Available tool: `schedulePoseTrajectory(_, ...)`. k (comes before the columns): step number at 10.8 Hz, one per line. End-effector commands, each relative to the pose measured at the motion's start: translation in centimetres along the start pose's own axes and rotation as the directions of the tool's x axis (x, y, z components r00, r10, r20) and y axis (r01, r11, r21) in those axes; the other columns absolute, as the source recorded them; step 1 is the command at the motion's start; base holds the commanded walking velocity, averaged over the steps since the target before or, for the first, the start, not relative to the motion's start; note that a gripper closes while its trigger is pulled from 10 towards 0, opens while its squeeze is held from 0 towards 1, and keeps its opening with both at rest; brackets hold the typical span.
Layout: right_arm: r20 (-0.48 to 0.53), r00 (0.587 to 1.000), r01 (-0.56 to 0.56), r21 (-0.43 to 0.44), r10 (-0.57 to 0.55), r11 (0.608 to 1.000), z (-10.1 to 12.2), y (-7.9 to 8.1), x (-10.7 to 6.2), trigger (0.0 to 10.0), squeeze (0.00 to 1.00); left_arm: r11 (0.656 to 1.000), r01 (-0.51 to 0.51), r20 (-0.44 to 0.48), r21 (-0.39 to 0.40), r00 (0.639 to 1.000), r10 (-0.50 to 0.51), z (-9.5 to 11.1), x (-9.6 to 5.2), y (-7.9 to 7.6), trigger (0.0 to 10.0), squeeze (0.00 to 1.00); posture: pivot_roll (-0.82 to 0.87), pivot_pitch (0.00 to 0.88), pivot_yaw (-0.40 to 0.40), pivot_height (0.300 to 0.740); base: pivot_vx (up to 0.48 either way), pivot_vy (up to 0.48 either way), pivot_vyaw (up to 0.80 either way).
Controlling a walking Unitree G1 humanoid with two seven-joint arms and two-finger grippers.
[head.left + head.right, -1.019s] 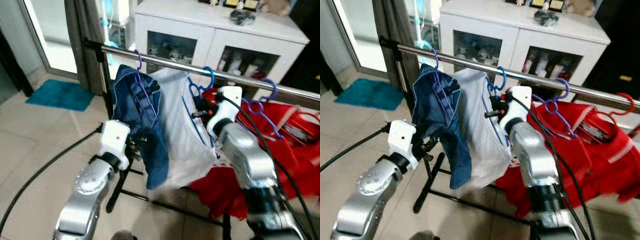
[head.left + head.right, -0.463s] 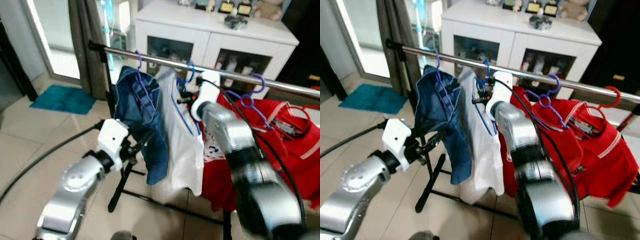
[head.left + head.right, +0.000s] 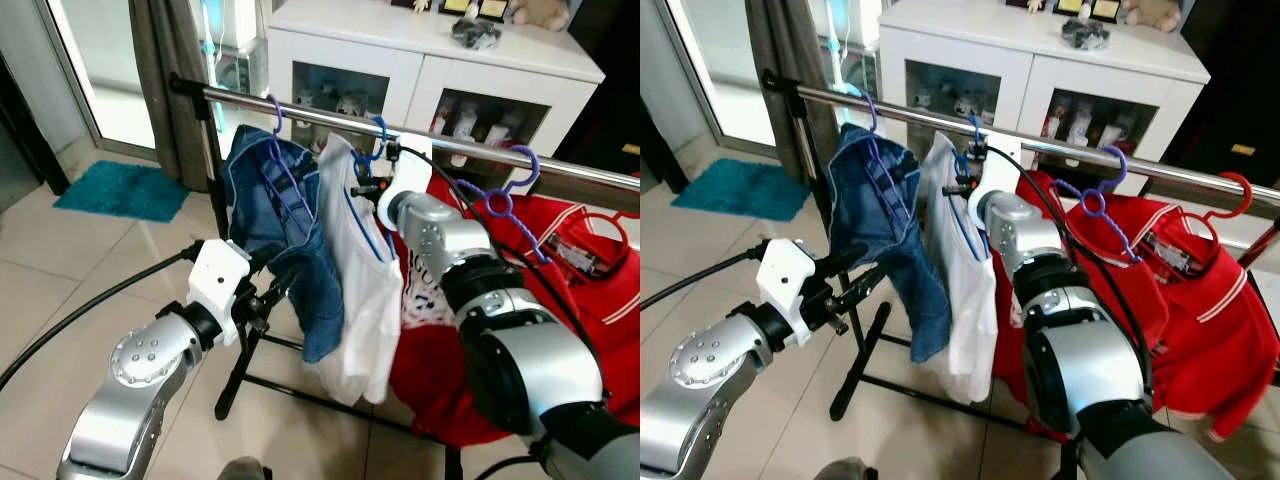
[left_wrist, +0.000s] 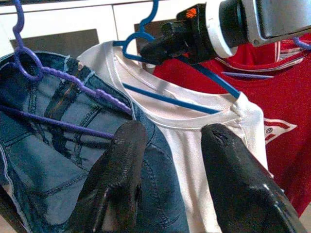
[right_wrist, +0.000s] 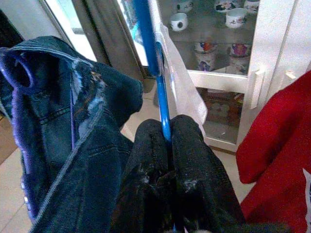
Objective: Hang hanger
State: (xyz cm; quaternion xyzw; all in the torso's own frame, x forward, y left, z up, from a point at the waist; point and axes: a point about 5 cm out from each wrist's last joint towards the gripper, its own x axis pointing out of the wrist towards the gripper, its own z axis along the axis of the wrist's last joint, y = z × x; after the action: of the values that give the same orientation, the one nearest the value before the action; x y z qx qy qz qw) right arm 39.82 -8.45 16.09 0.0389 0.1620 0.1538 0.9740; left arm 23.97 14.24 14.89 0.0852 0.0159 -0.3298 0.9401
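A chrome rail (image 3: 310, 112) runs across a clothes rack. A blue hanger (image 3: 376, 150) carrying a white shirt (image 3: 365, 290) has its hook curled over the rail. My right gripper (image 3: 362, 187) is just below that hook, shut on the hanger's blue bar (image 5: 162, 102), with its fingers (image 5: 192, 145) pressed together. To the left hangs a denim garment (image 3: 285, 220) on a purple hanger (image 3: 275, 115). My left gripper (image 3: 290, 268) is low in front of the denim, open, with nothing between its fingers (image 4: 121, 160).
Red garments (image 3: 590, 290) hang on the rail to the right, one on a purple hanger (image 3: 512, 190). A white glass-door cabinet (image 3: 420, 60) stands behind the rack. A curtain (image 3: 165, 90), the rack's black post (image 3: 212, 170) and a teal mat (image 3: 125, 190) lie left.
The right arm has moved left with the blue hanger. The white shirt now hangs straighter and closer to the denim. The left gripper stays by the denim. The camera barely shifted.
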Motion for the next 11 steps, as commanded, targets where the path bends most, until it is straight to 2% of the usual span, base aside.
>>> schedulePoseTrajectory(1, 0.028, 1.000, -0.003, 0.012, 0.002, 1.000, 0.9, 0.1, 0.1, 10.0, 0.00, 1.000, 0.020, 0.008, 0.002, 1.000, -0.020, 0.3, 0.0, -0.3, 10.0, 0.00, 0.20, 0.001, -0.065, 0.740, 0.000, 0.000, 0.00)
schedulePoseTrajectory(2, 0.012, 1.000, -0.013, 0.012, 0.013, 1.000, 0.7, 0.3, 0.3, 10.0, 0.00, 1.000, 0.027, 0.004, 0.000, 1.000, -0.027, 0.4, 0.0, -0.4, 10.0, 0.00, 0.20, 0.000, -0.063, 0.740, 0.000, 0.000, 0.00)
schedulePoseTrajectory(3, 0.005, 0.999, -0.037, 0.025, 0.037, 0.999, 0.5, 0.6, 0.4, 10.0, 0.55, 1.000, 0.030, 0.005, -0.002, 1.000, -0.030, 0.4, 0.1, -0.3, 10.0, 0.00, 0.20, 0.000, -0.062, 0.740, 0.000, 0.000, 0.00)
schedulePoseTrajectory(4, 0.012, 0.998, -0.057, 0.030, 0.057, 0.998, 0.5, 0.8, 0.4, 10.0, 1.00, 1.000, 0.028, 0.011, -0.007, 1.000, -0.028, 0.5, 0.2, -0.2, 10.0, 0.00, 0.20, 0.000, -0.062, 0.740, 0.000, 0.000, 0.00)
schedulePoseTrajectory(6, 0.081, 0.992, -0.103, 0.016, 0.101, 0.995, 1.0, 0.2, 0.0, 10.0, 1.00, 1.000, 0.005, 0.035, -0.003, 0.999, -0.005, 0.8, 0.4, -0.2, 10.0, 0.00, 0.22, 0.000, -0.073, 0.740, 0.000, 0.000, 0.00)
schedulePoseTrajectory(7, 0.162, 0.973, -0.175, 0.038, 0.166, 0.984, 1.0, -0.4, -0.6, 10.0, 1.00, 0.999, -0.046, 0.063, -0.010, 0.997, 0.046, 1.2, 0.5, 0.1, 10.0, 0.00, 0.22, 0.000, -0.068, 0.740, 0.000, 0.000, 0.00)
schedulePoseTrajectory(9, 0.220, 0.948, -0.220, -0.066, 0.229, 0.973, 0.4, -1.0, -2.2, 10.0, 1.00, 0.991, -0.131, 0.114, -0.027, 0.984, 0.134, 1.5, 0.7, 0.9, 10.0, 0.00, 0.20, 0.000, -0.056, 0.740, 0.000, 0.000, 0.00)
schedulePoseTrajectory(10, 0.308, 0.899, -0.310, -0.054, 0.311, 0.949, 0.2, -1.3, -5.0, 10.0, 1.00, 0.988, -0.149, 0.143, -0.042, 0.978, 0.153, 1.4, 1.4, 0.8, 10.0, 1.00, 0.16, 0.000, -0.040, 0.740, 0.000, 0.000, 0.00)
schedulePoseTrajectory(11, 0.324, 0.885, -0.332, -0.065, 0.335, 0.941, -0.1, -1.3, -6.1, 10.0, 1.00, 0.986, -0.161, 0.156, -0.047, 0.974, 0.166, 1.5, 1.6, 0.8, 10.0, 1.00, 0.16, 0.000, -0.040, 0.740, 0.000, 0.000, 0.00)
